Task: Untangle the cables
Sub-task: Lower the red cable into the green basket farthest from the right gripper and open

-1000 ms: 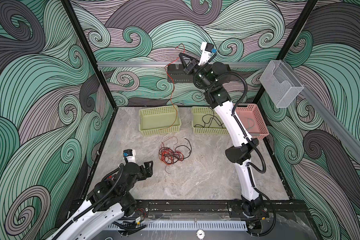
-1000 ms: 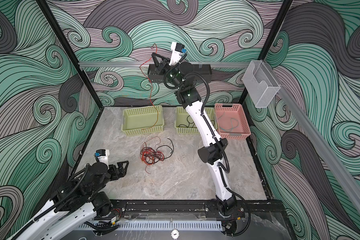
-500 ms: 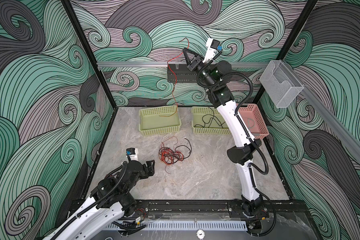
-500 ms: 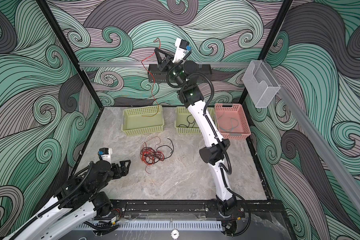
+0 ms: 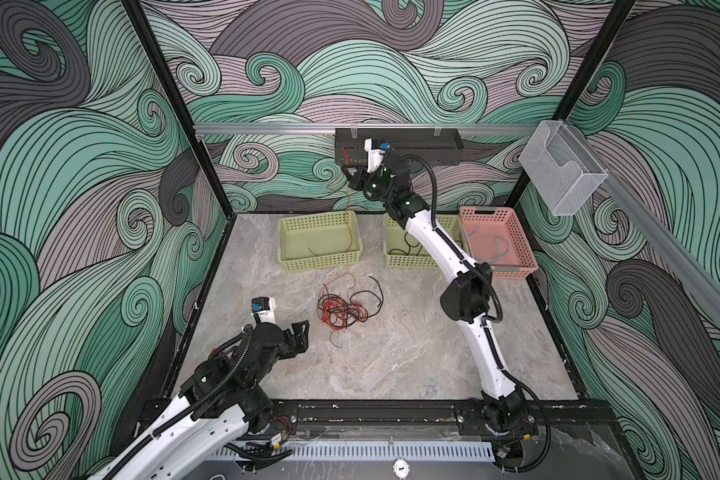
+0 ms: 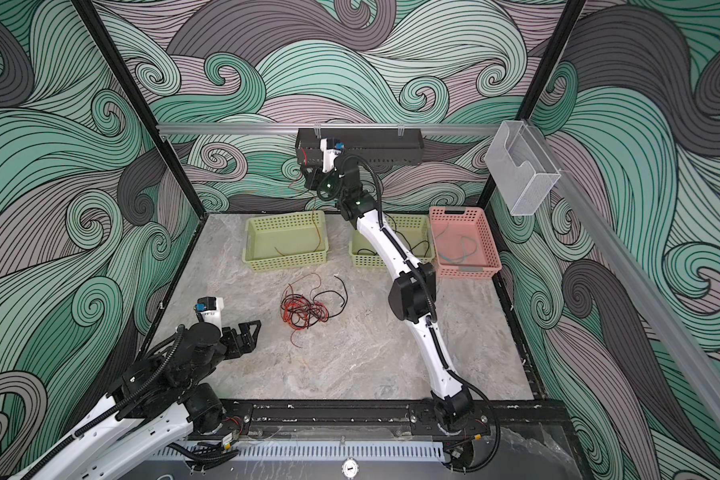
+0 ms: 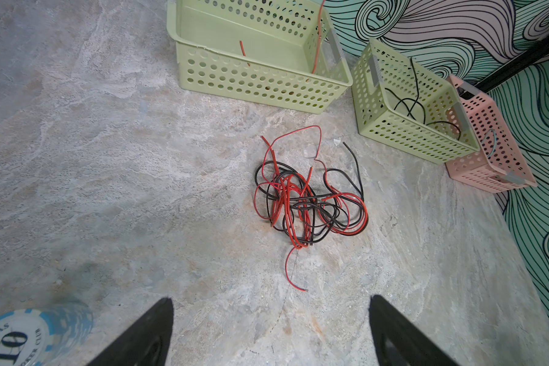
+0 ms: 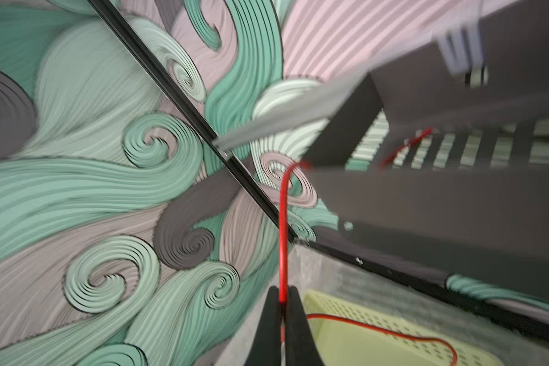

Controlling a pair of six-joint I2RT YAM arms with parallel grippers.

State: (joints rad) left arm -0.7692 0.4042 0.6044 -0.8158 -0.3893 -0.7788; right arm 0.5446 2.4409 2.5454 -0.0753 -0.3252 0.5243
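Right jaws are pinching a red cable [image 8: 282, 221] above the far-edge green basket [image 5: 319, 259]; its loose top end may be snagging the black wall tray [image 5: 425, 145]. Left jaws are hanging wide open.

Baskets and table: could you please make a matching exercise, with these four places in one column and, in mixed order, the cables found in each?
Places:
1. left green basket
2. middle green basket
3. pink basket
4. table

Cables:
A. black cable
B. red and black tangle
C. red cable hanging in from above
D. pale blue cable

Pairs: 1-C, 2-A, 3-D, 4-B
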